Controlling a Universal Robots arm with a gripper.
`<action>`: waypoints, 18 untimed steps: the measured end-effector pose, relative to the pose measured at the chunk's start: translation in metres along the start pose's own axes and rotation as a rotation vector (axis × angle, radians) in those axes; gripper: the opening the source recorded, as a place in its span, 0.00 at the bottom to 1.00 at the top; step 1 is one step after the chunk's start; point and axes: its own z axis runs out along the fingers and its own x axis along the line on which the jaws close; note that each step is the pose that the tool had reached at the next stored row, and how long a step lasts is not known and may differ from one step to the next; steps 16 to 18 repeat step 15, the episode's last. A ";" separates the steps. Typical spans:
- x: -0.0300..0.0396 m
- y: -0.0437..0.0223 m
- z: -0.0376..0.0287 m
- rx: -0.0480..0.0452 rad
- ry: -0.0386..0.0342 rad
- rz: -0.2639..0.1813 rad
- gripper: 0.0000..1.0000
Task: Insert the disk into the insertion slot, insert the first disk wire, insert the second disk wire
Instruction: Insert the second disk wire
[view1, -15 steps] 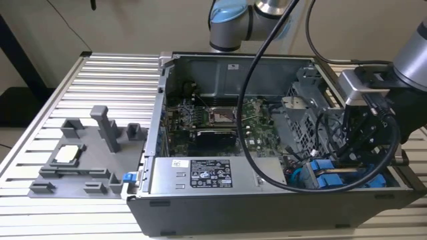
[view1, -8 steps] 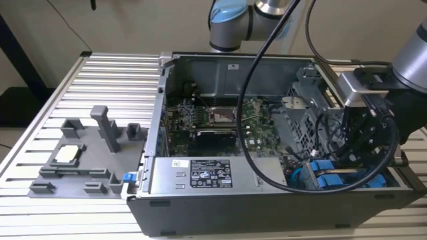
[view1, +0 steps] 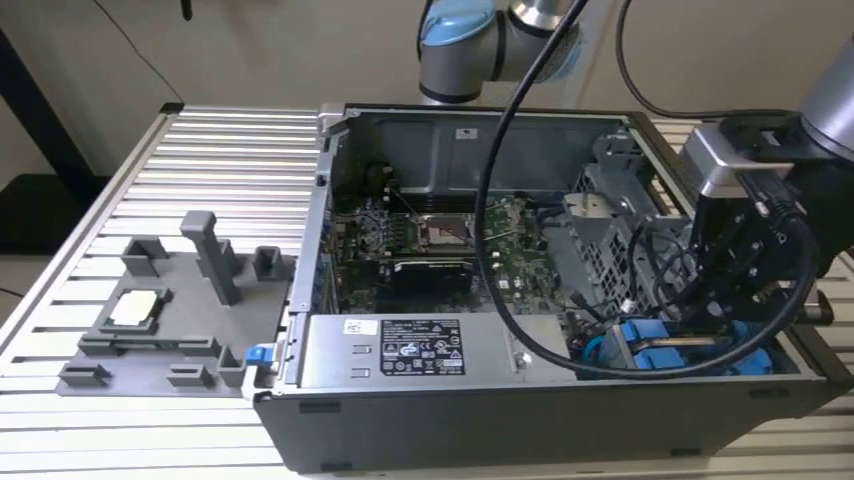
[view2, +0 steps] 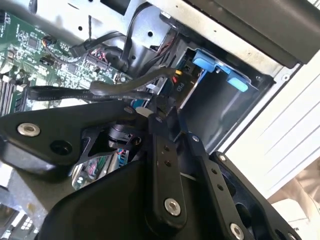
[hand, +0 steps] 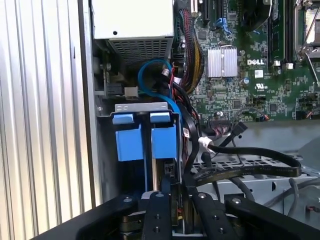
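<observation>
Disk (hand: 164, 141) sitting in insertion slot (hand: 145, 107) already; my tool (hand: 179, 200) is pinching a black wire connector (view2: 172, 82) at it.

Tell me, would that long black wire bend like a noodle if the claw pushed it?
Probably yes. The black wire droops in a curve over the grey metal cage, so it looks floppy rather than stiff. It may spring back a bit, since it holds a smooth arc. Its far end looks plugged near the green board, so it likely won't slide far.
</observation>
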 end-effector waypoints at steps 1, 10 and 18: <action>-0.0001 0.0000 -0.0042 -0.0001 0.0000 0.000 0.24; -0.0017 0.0002 -0.0392 -0.0001 0.0000 0.000 0.24; -0.0017 0.0002 -0.0393 -0.0001 -0.0007 0.000 0.24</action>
